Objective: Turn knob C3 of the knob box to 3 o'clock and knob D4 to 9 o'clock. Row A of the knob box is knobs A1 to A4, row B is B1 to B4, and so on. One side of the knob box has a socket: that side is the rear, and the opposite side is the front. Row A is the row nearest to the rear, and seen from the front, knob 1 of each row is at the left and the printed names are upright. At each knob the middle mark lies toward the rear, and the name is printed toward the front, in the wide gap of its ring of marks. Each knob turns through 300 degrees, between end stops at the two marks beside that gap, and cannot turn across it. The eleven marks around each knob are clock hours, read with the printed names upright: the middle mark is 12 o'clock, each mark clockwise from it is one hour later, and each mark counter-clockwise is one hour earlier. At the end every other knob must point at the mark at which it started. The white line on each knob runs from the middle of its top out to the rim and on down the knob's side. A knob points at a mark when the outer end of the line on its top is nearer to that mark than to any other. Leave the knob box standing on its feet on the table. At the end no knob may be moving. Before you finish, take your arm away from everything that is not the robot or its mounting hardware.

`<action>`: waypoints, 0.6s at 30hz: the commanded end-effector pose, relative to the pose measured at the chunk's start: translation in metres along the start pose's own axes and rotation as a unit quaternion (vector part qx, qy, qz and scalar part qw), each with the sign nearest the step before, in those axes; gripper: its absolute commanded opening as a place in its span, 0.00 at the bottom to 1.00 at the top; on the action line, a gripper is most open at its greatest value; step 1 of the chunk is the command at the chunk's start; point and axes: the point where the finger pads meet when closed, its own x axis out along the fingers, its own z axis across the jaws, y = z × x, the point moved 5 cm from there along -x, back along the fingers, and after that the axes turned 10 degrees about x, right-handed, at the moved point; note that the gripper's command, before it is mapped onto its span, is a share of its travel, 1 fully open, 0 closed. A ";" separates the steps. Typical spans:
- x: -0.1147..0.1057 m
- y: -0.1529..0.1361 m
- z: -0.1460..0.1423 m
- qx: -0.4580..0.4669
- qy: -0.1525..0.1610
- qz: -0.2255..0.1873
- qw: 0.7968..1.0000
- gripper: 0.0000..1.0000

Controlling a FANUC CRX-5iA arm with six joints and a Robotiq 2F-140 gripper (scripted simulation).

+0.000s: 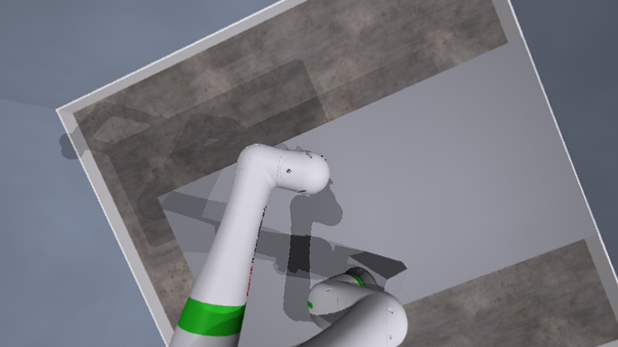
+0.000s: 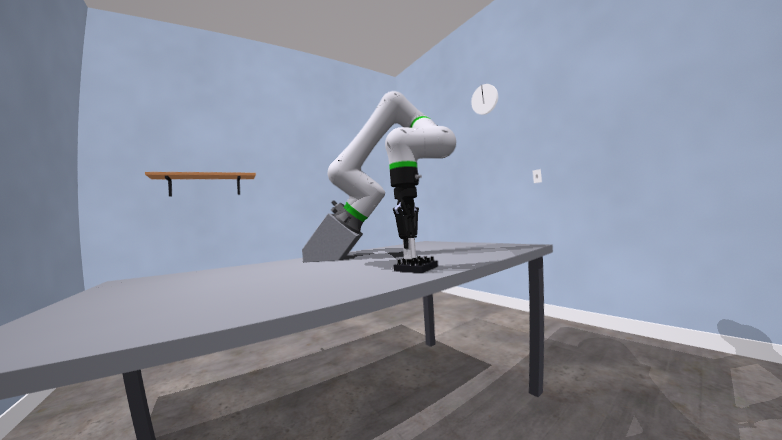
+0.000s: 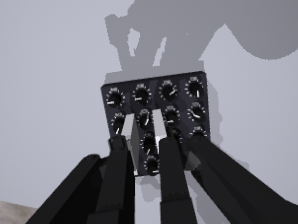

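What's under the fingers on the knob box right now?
In the wrist view the fingers straddle one knob of the knob box, in its second column from the left, and hide the knobs nearest the camera. Contact is hard to see, and so are the labels.
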 end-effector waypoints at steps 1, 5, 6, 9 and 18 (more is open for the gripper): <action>0.001 0.000 0.000 0.000 0.000 0.000 1.000 0.12; 0.004 0.000 0.000 0.000 0.000 0.000 1.000 0.12; 0.005 0.000 0.000 0.000 0.000 0.000 1.000 0.12; 0.007 0.000 0.000 0.000 0.000 0.000 1.000 0.12; 0.009 0.000 0.000 0.000 0.000 0.000 1.000 0.12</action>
